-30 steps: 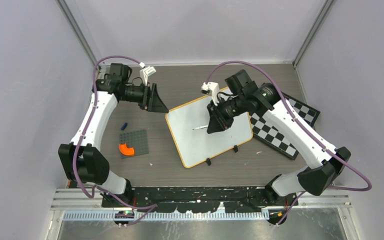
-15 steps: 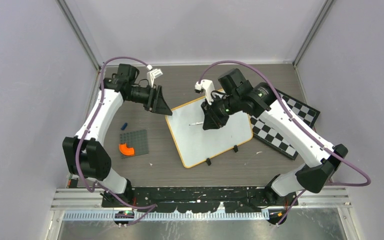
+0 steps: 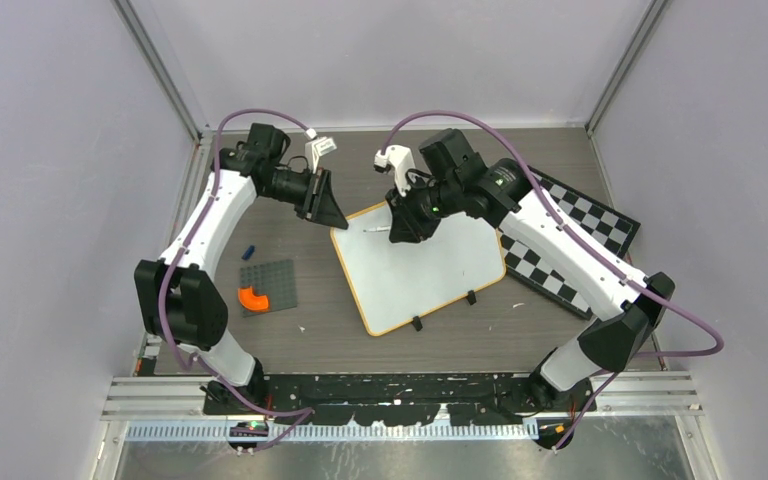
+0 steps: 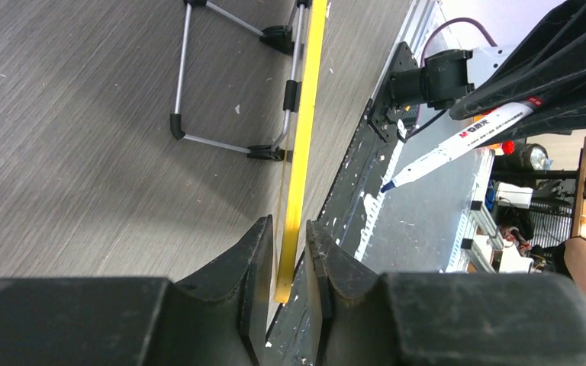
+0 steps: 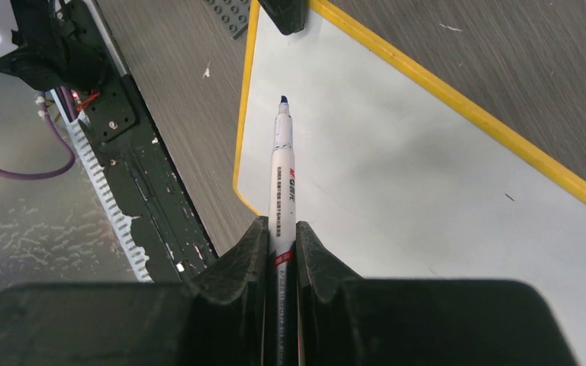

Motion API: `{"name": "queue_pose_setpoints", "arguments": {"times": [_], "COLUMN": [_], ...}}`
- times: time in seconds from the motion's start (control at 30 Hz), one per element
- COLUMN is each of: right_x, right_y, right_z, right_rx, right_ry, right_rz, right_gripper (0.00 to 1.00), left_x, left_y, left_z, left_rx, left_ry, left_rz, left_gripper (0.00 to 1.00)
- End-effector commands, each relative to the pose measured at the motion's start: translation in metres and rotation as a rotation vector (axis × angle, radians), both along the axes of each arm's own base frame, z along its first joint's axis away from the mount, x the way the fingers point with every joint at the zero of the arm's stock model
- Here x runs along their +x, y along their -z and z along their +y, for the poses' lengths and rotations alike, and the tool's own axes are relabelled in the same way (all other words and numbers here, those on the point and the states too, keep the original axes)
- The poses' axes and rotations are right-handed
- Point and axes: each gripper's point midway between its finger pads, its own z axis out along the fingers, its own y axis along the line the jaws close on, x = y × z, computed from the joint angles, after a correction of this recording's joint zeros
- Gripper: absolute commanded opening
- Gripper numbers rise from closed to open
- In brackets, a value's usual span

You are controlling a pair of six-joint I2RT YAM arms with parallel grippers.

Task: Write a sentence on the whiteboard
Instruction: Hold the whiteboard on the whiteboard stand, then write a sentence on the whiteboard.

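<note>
The right end effector [image 5: 281, 229] grips a marker [image 5: 283, 183] pointing at the whiteboard [image 5: 427, 191] corner; the left end effector [image 4: 288, 226] straddles its edge, clamping unclear.

marker [image 5: 283, 175] barrel: red logo, then a line of black characters running lengthwise | logo kinda looks like "M&G", too small to swear by | black characters: can't make them out | left wrist view: same print, just as tiny

A gray studded plate [image 3: 270, 280] lies left on the wood-grain surface [image 3: 360, 345], an orange curved block [image 3: 253, 298] on its near corner (a small blue piece [image 3: 248, 250] just beyond). A checkered board [image 3: 605, 222] lies right.
</note>
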Motion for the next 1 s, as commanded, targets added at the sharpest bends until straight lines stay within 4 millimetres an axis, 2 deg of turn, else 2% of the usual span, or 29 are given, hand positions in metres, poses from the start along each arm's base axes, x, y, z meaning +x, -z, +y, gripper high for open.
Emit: {"name": "queue_pose_setpoints", "arguments": {"times": [0.0,0.37,0.6,0.97], "right_x": [0.008,-0.003,-0.002,0.005], "right_y": [-0.019,-0.008,-0.003,0.003], "right_z": [0.016,0.024,0.028,0.035], "right_rx": [0.074,0.067,0.063,0.020], "right_ry": [0.009,-0.036,-0.028,0.010], "right_rz": [-0.055,-0.037,-0.047,-0.094], "right_gripper": [0.00,0.00,0.00,0.00], "left_x": [0.001,0.000,-0.001,-0.002], "left_y": [-0.011,-0.007,-0.006,-0.005], "left_z": [0.002,0.001,0.001,0.002], "left_rx": [0.005,-0.001,0.000,0.007], "left_ry": [0.011,0.023,0.024,0.020], "left_rz": [-0.058,-0.051,-0.048,-0.048], "left_gripper": [0.24,0.09,0.00,0.00]}}
